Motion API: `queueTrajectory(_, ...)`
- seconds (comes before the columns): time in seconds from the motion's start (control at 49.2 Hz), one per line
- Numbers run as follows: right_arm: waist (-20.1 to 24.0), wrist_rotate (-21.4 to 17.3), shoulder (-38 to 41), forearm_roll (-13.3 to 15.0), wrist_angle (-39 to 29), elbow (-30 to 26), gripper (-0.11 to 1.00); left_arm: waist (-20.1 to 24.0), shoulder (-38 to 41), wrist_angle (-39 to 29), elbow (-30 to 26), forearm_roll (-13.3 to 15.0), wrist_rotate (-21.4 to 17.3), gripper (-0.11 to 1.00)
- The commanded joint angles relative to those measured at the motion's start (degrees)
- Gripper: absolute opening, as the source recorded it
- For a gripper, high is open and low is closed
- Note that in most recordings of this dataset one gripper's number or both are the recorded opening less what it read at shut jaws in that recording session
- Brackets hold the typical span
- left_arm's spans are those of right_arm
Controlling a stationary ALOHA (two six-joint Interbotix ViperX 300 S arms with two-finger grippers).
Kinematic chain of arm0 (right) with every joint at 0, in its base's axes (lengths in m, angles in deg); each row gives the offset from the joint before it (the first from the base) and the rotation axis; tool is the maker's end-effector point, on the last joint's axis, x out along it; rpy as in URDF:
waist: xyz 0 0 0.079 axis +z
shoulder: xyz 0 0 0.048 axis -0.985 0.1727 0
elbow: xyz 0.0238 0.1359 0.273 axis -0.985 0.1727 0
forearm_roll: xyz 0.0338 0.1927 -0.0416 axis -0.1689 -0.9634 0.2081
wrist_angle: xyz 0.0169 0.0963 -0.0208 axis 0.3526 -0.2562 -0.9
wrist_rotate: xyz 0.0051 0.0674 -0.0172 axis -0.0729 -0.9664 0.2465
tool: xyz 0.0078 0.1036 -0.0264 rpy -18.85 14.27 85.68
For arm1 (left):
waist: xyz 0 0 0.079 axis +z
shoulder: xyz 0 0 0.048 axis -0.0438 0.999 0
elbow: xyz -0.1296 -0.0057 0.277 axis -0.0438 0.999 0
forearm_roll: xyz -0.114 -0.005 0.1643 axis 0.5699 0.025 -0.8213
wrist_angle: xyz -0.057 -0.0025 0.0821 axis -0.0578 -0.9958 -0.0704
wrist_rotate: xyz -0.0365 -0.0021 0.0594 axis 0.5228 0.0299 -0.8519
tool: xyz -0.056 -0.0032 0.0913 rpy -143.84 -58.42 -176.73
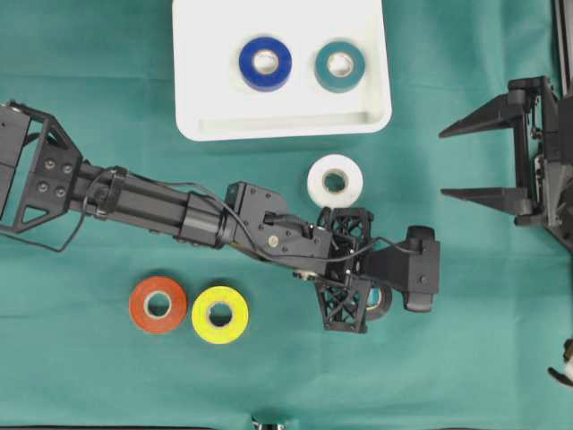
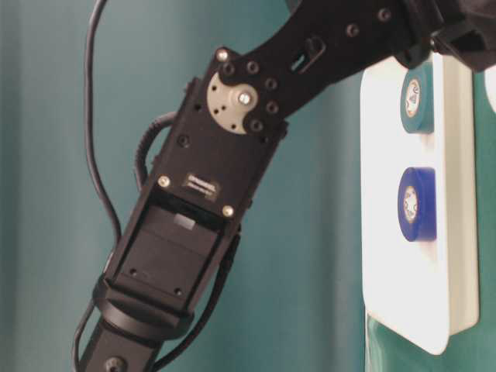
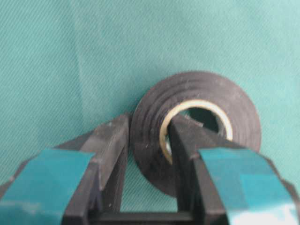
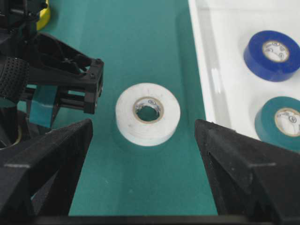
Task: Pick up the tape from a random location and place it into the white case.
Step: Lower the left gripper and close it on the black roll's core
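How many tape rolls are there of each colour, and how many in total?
Blue tape roll: 1
Teal tape roll: 1
White tape roll: 1
Orange tape roll: 1
Yellow tape roll: 1
Black tape roll: 1
Total: 6 rolls

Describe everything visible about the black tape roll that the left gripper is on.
The black tape roll is a flat ring of glossy black wound tape around a pale yellowish cardboard core. It lies flat on the green cloth. The left gripper is shut on its wall, one finger outside the rim, the other inside the core hole. From overhead only a sliver of the roll shows beneath the gripper.
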Motion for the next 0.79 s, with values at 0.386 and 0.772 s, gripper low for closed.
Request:
queueTrajectory(0.386, -0.18, 0.09, 0.79, 0.09, 0.53, -0.53, 0.87, -0.35, -1.41, -0.35, -0.97, 0.18, 0.18, 0.21)
queueTrajectory(0.772, -0.18, 0.09, 0.97, 0.09, 0.53, -0.53, 0.87, -0.44, -1.93, -0.7, -1.14, 0.35, 0.18, 0.21)
